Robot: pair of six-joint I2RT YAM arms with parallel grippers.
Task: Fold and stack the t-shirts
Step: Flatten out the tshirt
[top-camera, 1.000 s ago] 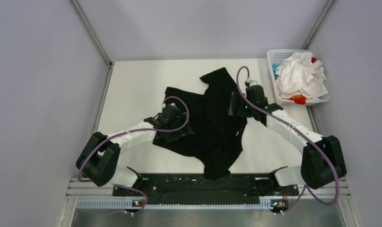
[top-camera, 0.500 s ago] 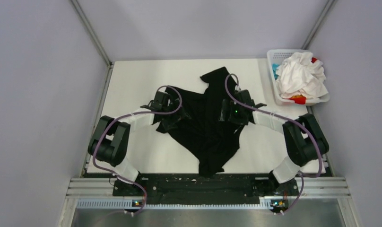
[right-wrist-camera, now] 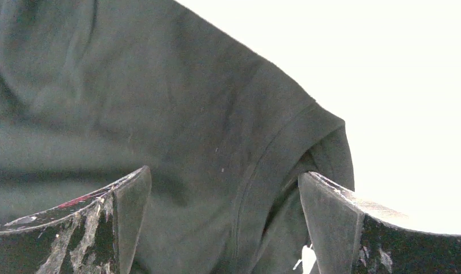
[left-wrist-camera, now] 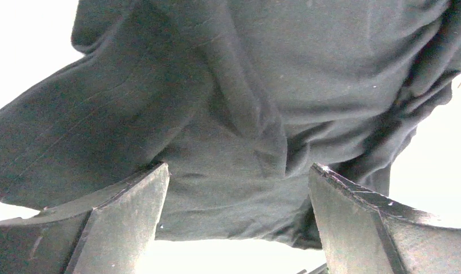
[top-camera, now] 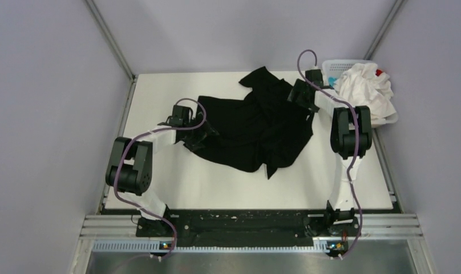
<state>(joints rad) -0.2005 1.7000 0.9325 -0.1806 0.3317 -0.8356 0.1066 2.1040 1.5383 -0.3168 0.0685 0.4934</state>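
Table (top-camera: pixel 217 188): black t-shirt (top-camera: pixel 257 123) lies rumpled mid-surface toward far edge; white t-shirts (top-camera: pixel 362 91) heaped in basket (top-camera: pixel 331 64), far-right corner. Expect soft, limp, light cloth; you should pinch sleeve hems. L gripper (left-wrist-camera: pixel 238 171), R gripper (right-wrist-camera: pixel 223 174): jaws apart, empty.

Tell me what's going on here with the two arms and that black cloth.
Two arms are working on a black shirt that lies crumpled on the table, not yet folded. The left tool is open over its left edge; the right tool is open over its far right side, near the basket. White shirts sit piled in that basket.
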